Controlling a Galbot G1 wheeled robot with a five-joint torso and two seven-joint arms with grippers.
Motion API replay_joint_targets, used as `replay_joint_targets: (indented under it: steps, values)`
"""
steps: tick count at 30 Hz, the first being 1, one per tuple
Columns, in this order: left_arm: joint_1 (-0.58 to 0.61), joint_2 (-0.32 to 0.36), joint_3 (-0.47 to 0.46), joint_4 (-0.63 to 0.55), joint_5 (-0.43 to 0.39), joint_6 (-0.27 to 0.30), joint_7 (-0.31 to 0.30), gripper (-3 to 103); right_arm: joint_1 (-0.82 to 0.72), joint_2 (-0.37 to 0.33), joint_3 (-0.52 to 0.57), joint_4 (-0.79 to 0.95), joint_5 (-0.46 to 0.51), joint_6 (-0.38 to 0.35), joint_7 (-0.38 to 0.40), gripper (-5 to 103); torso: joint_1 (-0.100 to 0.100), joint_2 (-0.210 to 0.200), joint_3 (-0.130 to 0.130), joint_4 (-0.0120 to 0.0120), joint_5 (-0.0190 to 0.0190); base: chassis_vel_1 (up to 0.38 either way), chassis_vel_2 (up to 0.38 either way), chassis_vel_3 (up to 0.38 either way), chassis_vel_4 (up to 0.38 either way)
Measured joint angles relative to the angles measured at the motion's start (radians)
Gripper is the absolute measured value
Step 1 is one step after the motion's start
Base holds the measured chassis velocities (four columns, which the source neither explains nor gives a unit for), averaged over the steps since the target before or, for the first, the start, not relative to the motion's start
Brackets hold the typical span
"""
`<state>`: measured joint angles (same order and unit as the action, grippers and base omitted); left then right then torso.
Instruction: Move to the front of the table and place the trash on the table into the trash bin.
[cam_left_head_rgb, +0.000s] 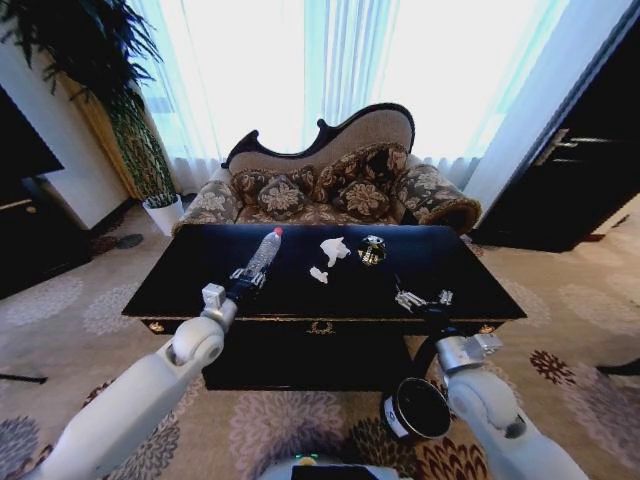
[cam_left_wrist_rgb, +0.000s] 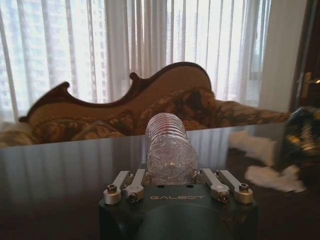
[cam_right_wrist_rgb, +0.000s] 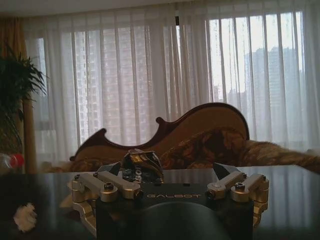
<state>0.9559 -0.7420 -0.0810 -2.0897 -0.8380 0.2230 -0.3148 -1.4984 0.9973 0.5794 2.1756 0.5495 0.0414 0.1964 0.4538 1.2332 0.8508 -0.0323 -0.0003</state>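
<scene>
A clear plastic bottle with a red cap is held on its side just above the glossy black desk, toward the robot's left half of the top. The left hand sits at the bottle's base end, and in the left wrist view the ribbed bottle lies between its fingers, which grip the bottle. The hand looks lined up along the bottle's length, with the fingers closed across its round body.

Near the middle of the desk lie a crumpled white paper wad and a smaller white scrap, with a dark shiny roundish object just beside the wad on the robot's right. They are spread apart, which leaves room to take each piece singly.

The right hand hovers low over the front right part of the desk, fingers wide and holding nothing. In its own wrist view the dark shiny object sits ahead of it, between the open fingers in line of sight but well apart.

The black trash bin stands on the patterned carpet in front of the desk, beside the right arm, within reach for a drop.

The bottle's far end is hidden behind its own body in the left wrist view, and the shiny object is cut off at that view's edge. What the shiny object is made of is hard to tell; it may be crumpled foil. A patterned sofa stands behind the desk.
</scene>
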Motion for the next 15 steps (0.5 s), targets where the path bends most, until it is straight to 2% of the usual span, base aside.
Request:
replay_joint_targets:
  steps: [2,4,7,8,11,12,13,15]
  values:
    - [0.003,0.018,-0.003,-0.049,-0.062,0.022,-0.02,36,-0.003,0.0,0.001,0.001,-0.038,-0.014,0.013,100,0.0,0.0,0.0,-0.0002,0.0001,0.0,0.0,0.0,0.0]
    - [0.003,0.025,-0.004,-0.067,-0.09,0.03,-0.027,36,-0.005,0.0,0.001,0.003,-0.051,-0.02,0.018,100,0.0,0.0,0.0,-0.0003,0.0002,0.0,0.0,0.0,0.0]
    - [-0.003,0.055,-0.004,-0.174,-0.275,0.072,-0.073,36,-0.006,0.0,-0.002,0.008,-0.122,-0.032,0.036,100,0.0,0.0,0.0,-0.0002,0.0001,0.0,0.0,0.0,0.0]
    - [-0.003,0.055,-0.004,-0.174,-0.275,0.072,-0.073,36,-0.006,0.0,-0.002,0.008,-0.122,-0.032,0.036,100,0.0,0.0,0.0,-0.0002,0.0001,0.0,0.0,0.0,0.0]
    - [-0.022,0.065,0.003,-0.251,-0.468,0.106,-0.112,36,-0.006,0.002,-0.007,0.007,-0.179,-0.032,0.044,100,0.0,0.0,0.0,-0.0001,0.0002,0.0,0.0,0.0,0.0]
    - [-0.03,0.065,0.008,-0.261,-0.507,0.111,-0.12,36,-0.008,0.002,-0.009,0.007,-0.183,-0.032,0.045,100,0.0,0.0,0.0,-0.0002,0.0002,0.0,0.0,0.0,0.0]
    - [-0.03,0.065,0.008,-0.261,-0.507,0.111,-0.12,36,-0.008,0.002,-0.009,0.007,-0.183,-0.032,0.045,100,0.0,0.0,0.0,-0.0002,0.0002,0.0,0.0,0.0,0.0]
    - [-0.065,0.054,0.024,-0.281,-0.617,0.115,-0.142,36,-0.009,0.002,-0.012,0.01,-0.232,-0.026,0.045,100,0.0,0.0,0.0,-0.0002,0.0001,0.0,0.0,0.0,0.0]
